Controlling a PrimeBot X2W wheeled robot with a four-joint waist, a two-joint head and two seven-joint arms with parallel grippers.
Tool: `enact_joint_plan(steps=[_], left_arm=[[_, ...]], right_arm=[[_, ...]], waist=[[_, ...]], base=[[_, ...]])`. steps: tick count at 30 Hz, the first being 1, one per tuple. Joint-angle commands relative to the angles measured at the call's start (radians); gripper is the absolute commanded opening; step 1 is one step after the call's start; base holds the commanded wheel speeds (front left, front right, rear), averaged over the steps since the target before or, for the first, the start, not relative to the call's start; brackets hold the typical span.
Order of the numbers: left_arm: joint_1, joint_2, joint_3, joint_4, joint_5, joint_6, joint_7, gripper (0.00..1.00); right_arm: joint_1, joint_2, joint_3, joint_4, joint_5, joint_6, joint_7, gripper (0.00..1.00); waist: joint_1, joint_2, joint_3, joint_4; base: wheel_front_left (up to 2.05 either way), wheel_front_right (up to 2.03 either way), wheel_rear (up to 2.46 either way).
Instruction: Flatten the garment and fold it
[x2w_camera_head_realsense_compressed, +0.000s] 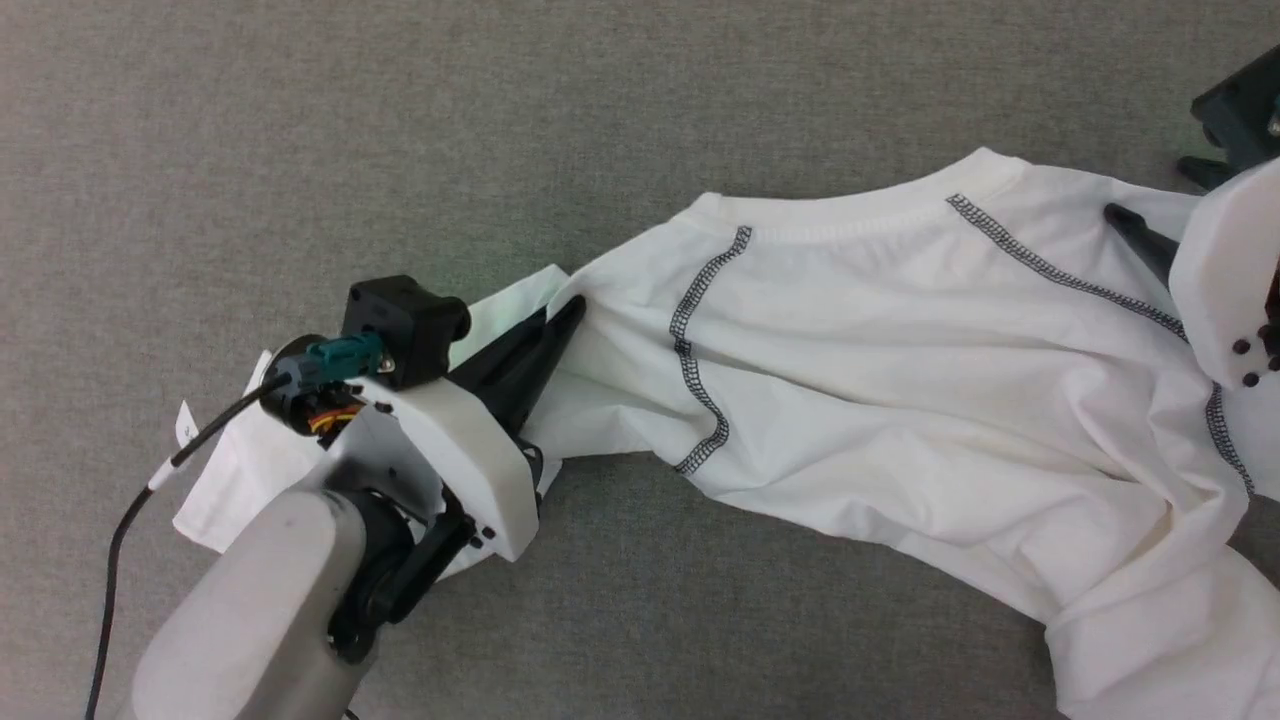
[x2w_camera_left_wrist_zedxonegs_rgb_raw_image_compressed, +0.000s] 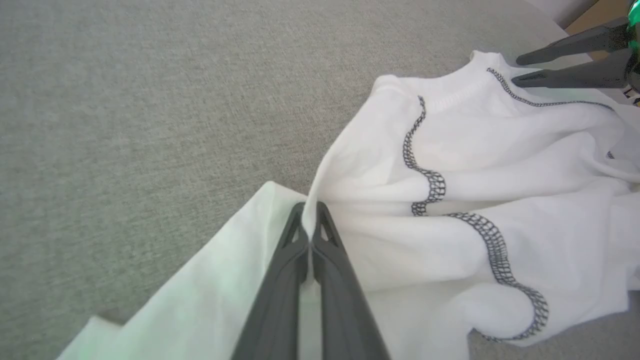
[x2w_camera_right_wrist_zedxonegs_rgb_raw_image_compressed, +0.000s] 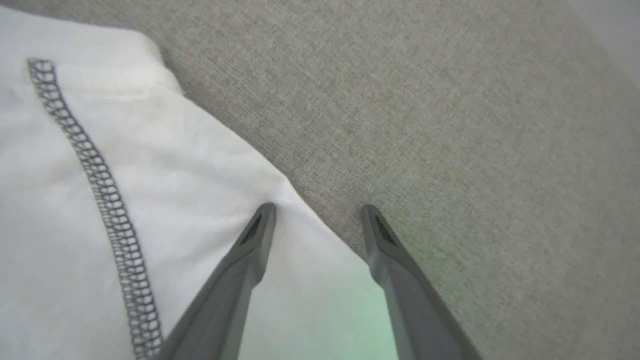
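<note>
The white garment lies rumpled across the grey surface, neckline toward the far side, with dark zigzag stitching on both shoulder seams. My left gripper is shut on a pinched ridge of the garment where the left sleeve meets the shoulder; the left gripper shows cloth squeezed between its tips. My right gripper is open and straddles the edge of the garment at the other shoulder: one finger over the cloth, the other over bare surface. The right gripper sits at the head view's right edge.
The grey woven surface spreads flat all around the garment. A black cable hangs off my left wrist at the lower left. In the left wrist view the surface's edge shows at the top right corner.
</note>
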Motion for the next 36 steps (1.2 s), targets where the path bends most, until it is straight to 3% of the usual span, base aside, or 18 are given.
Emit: enact_joint_plan(steps=[1, 7, 20, 26, 31, 36], left_arm=[[-0.016, -0.003, 0.000, -0.001, 0.002, 0.000, -0.002, 0.00], [-0.009, 0.000, 0.011, 0.011, -0.006, 0.008, -0.012, 0.00], [0.055, 0.007, 0.085, -0.003, 0.002, 0.054, -0.159, 0.00], [0.030, 0.002, 0.180, -0.058, 0.026, 0.111, -0.278, 0.00], [-0.028, 0.027, 0.226, -0.100, 0.062, 0.142, -0.297, 0.00], [-0.086, 0.052, 0.230, -0.133, 0.065, 0.140, -0.247, 0.00]], right_arm=[[0.025, 0.015, 0.029, 0.044, 0.017, -0.001, 0.029, 0.02], [0.018, 0.040, 0.015, 0.053, 0.018, -0.001, 0.004, 0.00], [0.141, 0.190, -0.117, -0.023, -0.025, -0.001, -0.356, 0.00], [0.179, 0.254, -0.186, -0.113, -0.095, -0.001, -0.470, 0.00], [0.167, 0.297, -0.216, -0.191, -0.165, -0.001, -0.513, 0.00], [0.150, 0.320, -0.217, -0.252, -0.185, -0.001, -0.496, 0.00]], waist=[[0.0001, 0.0000, 0.002, 0.004], [0.0001, 0.0000, -0.029, -0.009], [0.0001, 0.0000, -0.265, -0.079], [0.0001, 0.0000, -0.361, -0.110], [0.0001, 0.0000, -0.409, -0.129], [0.0001, 0.0000, -0.427, -0.139]], base=[[0.00, 0.00, 0.00], [0.00, 0.00, 0.00], [0.00, 0.00, 0.00], [0.00, 0.00, 0.00], [0.00, 0.00, 0.00], [0.00, 0.00, 0.00]])
